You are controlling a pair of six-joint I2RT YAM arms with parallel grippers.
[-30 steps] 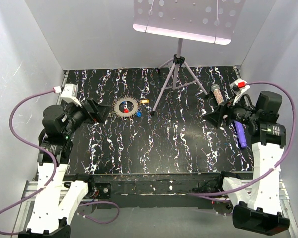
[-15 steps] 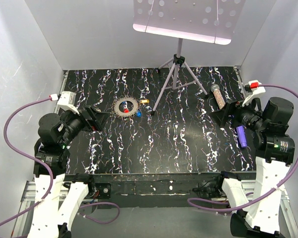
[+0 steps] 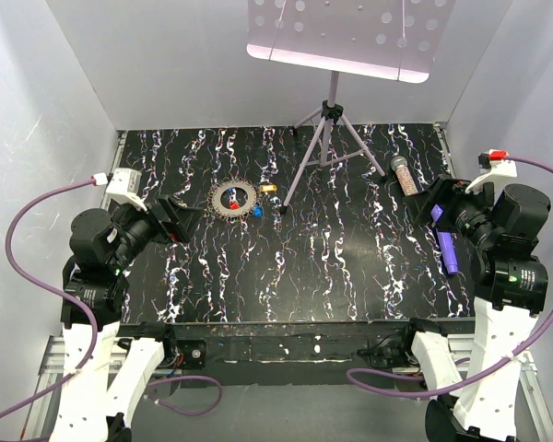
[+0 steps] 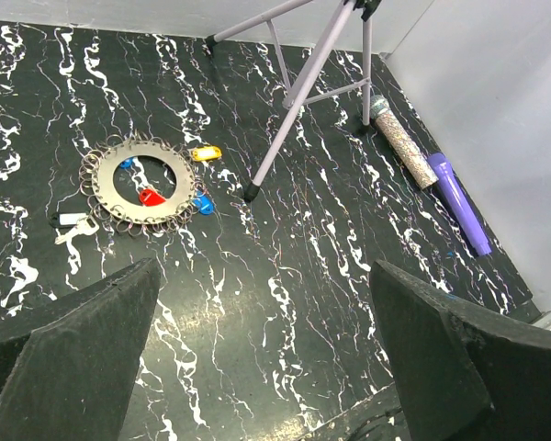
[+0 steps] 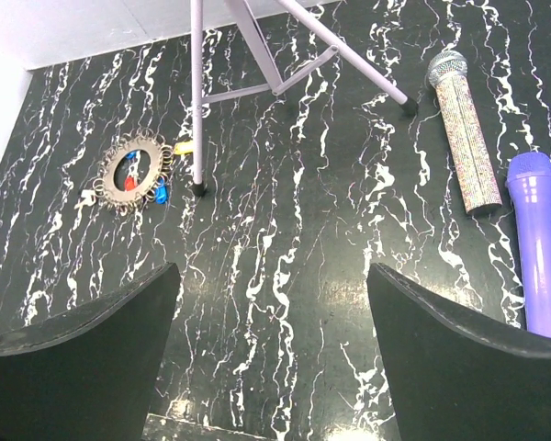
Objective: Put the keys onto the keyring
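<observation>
The left claw (image 4: pixel 264 265) hangs released and empty over the left edge of the black white-veined table (image 3: pixel 350 267). The round grey toothed metal keyring (image 4: pixel 177 181) lies flat just ahead, far-left, with tiny colour-headed metal keys (image 4: pixel 150 196) at its hole and right rim. The released right claw (image 5: pixel 271 271) sits well apart, so the left arm is nearer. Whether any key is threaded is too small to tell.
</observation>
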